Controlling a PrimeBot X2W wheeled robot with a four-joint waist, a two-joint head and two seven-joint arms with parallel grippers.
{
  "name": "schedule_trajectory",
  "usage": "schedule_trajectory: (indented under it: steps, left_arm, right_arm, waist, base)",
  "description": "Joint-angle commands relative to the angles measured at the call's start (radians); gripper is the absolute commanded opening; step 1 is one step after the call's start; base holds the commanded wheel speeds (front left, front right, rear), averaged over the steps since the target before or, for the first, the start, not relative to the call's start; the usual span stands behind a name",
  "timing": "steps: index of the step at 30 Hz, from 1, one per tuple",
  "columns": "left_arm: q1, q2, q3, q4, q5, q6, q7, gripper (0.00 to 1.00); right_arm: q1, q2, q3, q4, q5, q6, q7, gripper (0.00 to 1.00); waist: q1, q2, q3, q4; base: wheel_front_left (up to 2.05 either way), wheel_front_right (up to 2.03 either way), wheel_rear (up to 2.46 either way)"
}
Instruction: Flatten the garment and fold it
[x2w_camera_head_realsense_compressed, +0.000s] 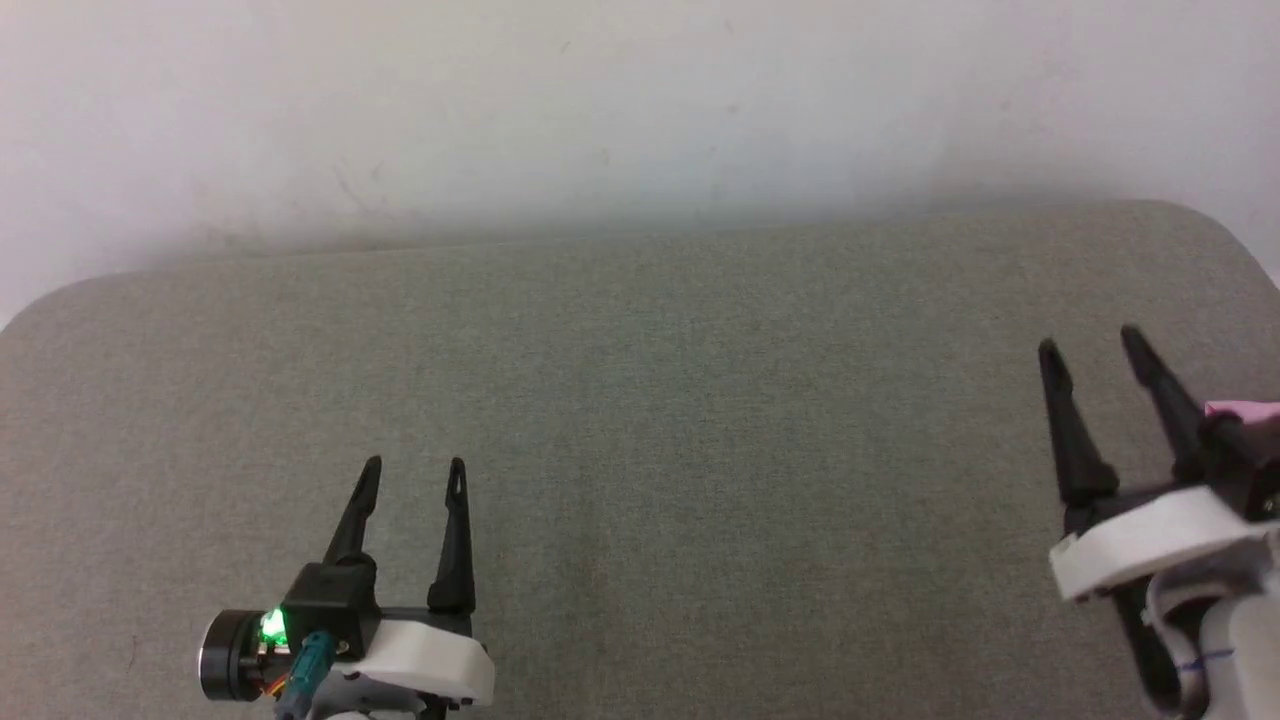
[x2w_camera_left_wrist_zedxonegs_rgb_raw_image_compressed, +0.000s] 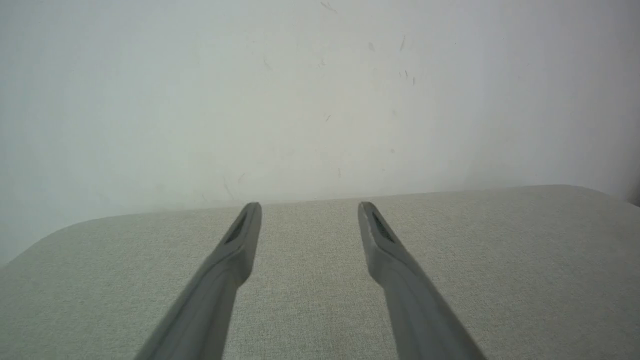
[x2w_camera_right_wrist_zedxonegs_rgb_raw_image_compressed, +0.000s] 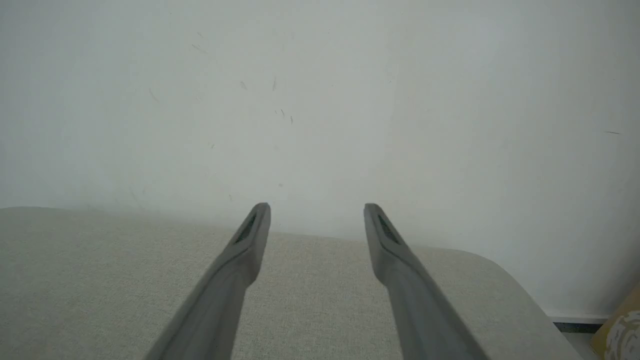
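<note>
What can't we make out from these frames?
Garment: a pink sliver at the head view's right edge, cut off by the frame and partly behind the right gripper; flat or bunched, cannot tell.
Yellowish object: right wrist view's bottom right corner, cut off and blurred; unidentifiable.
Whether the fabric touches that gripper: hidden by the gripper's dark body.

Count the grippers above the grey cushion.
2. The left gripper hangs open at the lower left of the head view; the right gripper hangs open at its right edge. None seems hidden.
</note>
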Motion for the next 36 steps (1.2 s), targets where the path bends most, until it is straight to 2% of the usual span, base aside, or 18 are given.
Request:
schedule_trajectory:
  steps: [1,5,9,22,36]
  left_arm:
    - [0.013,0.001,0.005,0.004,0.003,0.005,-0.005,1.00]
    - [0.024,-0.002,0.007,0.002,0.001,0.006,-0.005,1.00]
    - [0.038,-0.005,0.012,0.001,-0.002,0.009,-0.005,1.00]
    - [0.043,-0.012,0.021,-0.010,0.001,0.003,-0.005,1.00]
    - [0.049,-0.024,0.039,-0.033,-0.005,0.007,-0.005,1.00]
  right_arm:
    - [0.028,0.026,-0.008,0.000,0.002,-0.002,-0.013,1.00]
    - [0.100,0.111,-0.025,0.001,0.004,-0.002,-0.049,1.00]
    - [0.145,0.143,-0.021,0.013,0.003,-0.002,-0.069,1.00]
    - [0.147,0.154,0.010,0.030,-0.059,-0.002,-0.076,1.00]
    - [0.147,0.161,0.014,0.027,-0.062,-0.002,-0.070,1.00]
  waist:
    - [0.0000,0.0000,-0.005,0.009]
    - [0.0000,0.0000,-0.012,0.015]
    - [0.0000,0.0000,-0.017,0.018]
    - [0.0000,0.0000,-0.012,0.024]
    - [0.0000,0.0000,-0.008,0.026]
  base:
    - [0.00,0.00,0.00]
    - [0.00,0.00,0.00]
    - [0.00,0.00,0.00]
    - [0.00,0.00,0.00]
    - [0.00,0.00,0.00]
